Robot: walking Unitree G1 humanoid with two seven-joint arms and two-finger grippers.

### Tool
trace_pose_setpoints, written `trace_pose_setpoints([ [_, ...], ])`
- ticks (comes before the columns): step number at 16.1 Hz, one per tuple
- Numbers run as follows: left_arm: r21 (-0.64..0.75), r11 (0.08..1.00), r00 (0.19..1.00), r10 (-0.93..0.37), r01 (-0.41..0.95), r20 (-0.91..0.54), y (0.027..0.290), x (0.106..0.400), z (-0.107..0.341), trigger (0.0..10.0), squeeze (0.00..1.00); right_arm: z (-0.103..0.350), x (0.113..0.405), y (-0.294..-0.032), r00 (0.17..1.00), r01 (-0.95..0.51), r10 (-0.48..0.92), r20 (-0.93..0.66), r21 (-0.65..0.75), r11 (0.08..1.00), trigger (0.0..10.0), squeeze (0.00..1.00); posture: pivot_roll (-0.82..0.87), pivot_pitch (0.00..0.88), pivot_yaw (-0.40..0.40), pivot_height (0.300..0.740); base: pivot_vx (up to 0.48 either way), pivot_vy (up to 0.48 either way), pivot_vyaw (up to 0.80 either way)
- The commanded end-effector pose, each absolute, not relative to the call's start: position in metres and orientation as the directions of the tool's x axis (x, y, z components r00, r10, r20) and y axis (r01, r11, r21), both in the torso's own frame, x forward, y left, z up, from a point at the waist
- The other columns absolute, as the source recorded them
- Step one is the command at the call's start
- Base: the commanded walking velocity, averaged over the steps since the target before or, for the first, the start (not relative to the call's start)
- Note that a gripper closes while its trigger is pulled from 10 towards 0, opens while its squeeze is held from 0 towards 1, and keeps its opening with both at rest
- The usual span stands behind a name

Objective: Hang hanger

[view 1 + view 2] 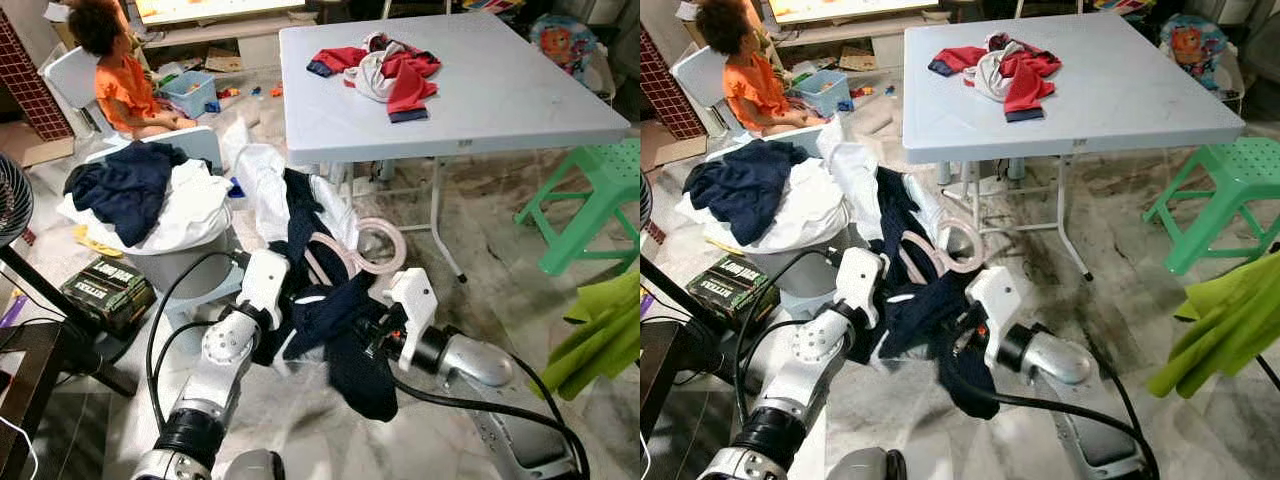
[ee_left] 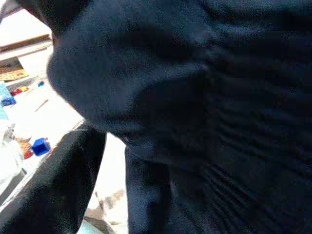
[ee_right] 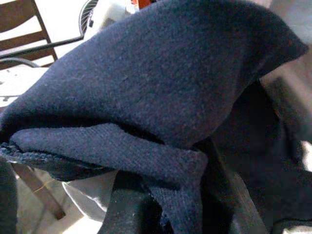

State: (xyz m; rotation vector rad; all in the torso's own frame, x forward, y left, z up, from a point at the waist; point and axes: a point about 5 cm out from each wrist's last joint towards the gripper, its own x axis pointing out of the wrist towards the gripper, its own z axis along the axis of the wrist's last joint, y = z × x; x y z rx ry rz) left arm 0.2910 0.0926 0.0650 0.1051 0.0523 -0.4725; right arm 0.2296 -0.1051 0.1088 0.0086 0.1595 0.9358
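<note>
The pink hanger (image 1: 345, 255) hangs between both arms just in front of the table (image 1: 500, 95), its hook curling to the right, its long axis sloping down toward the near left under a navy garment (image 1: 330, 315). Left gripper (image 1: 285, 305) and right gripper (image 1: 375, 335) are buried in that cloth; whether their jaws are apart I cannot tell. Wrist views add close navy knit and a black finger (image 2: 53, 190).

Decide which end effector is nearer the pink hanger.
Roughly equal, the right slightly nearer. The right end effector sits just below the pink hanger; the left end effector sits beside it, within the navy garment.
</note>
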Motion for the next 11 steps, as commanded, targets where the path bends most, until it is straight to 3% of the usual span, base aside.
trace_pose_setpoints([
  [1, 0.12, 0.896, 0.904, -0.423, 0.427, -0.058, 0.099, 0.298, 0.071, 10.0, 0.0, 0.113, 0.224, -0.102, 0.538, -0.835, 0.833, -0.132, 0.057, 0.548, 10.0, 0.0, -0.1, 0.0, 0.042, 0.74, 0.0, 0.0, 0.0],
  [2, 0.124, 0.901, 0.91, -0.412, 0.416, -0.056, 0.102, 0.299, 0.071, 10.0, 0.0, 0.111, 0.224, -0.106, 0.545, -0.83, 0.825, -0.151, 0.043, 0.556, 10.0, 0.0, -0.1, 0.0, 0.042, 0.74, 0.0, 0.0, 0.0],
  [5, 0.138, 0.932, 0.942, -0.332, 0.337, -0.055, 0.121, 0.306, 0.073, 10.0, 0.0, 0.084, 0.234, -0.152, 0.663, -0.731, 0.646, -0.378, -0.143, 0.667, 10.0, 0.0, -0.1, 0.0, 0.038, 0.74, 0.0, 0.0, 0.0],
  [11, 0.155, 0.943, 0.956, -0.291, 0.295, -0.047, 0.128, 0.308, 0.074, 10.0, 0.0, 0.077, 0.23, -0.196, 0.668, -0.722, 0.545, -0.507, -0.265, 0.639, 10.0, 0.0, -0.1, 0.0, 0.039, 0.74, 0.0, 0.0, 0.0],
])
